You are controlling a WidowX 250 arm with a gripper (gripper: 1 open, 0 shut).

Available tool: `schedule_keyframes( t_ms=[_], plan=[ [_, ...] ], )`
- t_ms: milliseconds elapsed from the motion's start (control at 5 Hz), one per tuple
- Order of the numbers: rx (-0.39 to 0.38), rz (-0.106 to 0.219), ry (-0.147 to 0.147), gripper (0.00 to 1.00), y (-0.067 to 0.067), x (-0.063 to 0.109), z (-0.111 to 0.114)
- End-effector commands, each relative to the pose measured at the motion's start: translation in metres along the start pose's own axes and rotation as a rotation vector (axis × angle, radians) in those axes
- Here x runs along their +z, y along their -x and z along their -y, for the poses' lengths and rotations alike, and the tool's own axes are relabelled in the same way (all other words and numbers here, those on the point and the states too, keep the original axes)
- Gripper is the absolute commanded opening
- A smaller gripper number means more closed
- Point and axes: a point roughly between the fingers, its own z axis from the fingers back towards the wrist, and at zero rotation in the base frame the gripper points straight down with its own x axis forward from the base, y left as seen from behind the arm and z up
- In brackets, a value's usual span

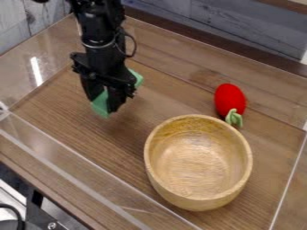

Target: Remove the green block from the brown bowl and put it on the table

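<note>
Block (107, 101) pinched in tool (108, 97) pointing down over counter (180, 81), left of empty bowl (198, 162), beyond it a red toy (229, 97).

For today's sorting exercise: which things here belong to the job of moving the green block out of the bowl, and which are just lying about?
Belongs to the job: gripper, green block, brown bowl, table.
Just lying about: red strawberry toy, clear acrylic walls.
</note>
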Motion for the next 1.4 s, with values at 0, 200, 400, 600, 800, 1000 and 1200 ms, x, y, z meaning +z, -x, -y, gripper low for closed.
schedule_keyframes(
  t_ms=[0,200,400,600,800,1000,1200],
  plan=[
    [0.022,0.043,-0.008,0.00,-0.015,0.000,-0.012],
    [0.025,0.033,0.002,1.00,-0.007,-0.006,-0.005],
    [0.015,0.027,0.017,1.00,-0.008,-0.005,-0.004],
    [0.006,0.027,0.022,1.00,-0.011,-0.004,-0.003],
    [0.100,0.022,0.019,1.00,-0.012,0.007,-0.012],
    [0.179,0.014,0.013,1.00,-0.010,0.013,-0.020],
    [0.160,0.015,0.014,1.00,-0.012,0.009,-0.025]
  ],
)
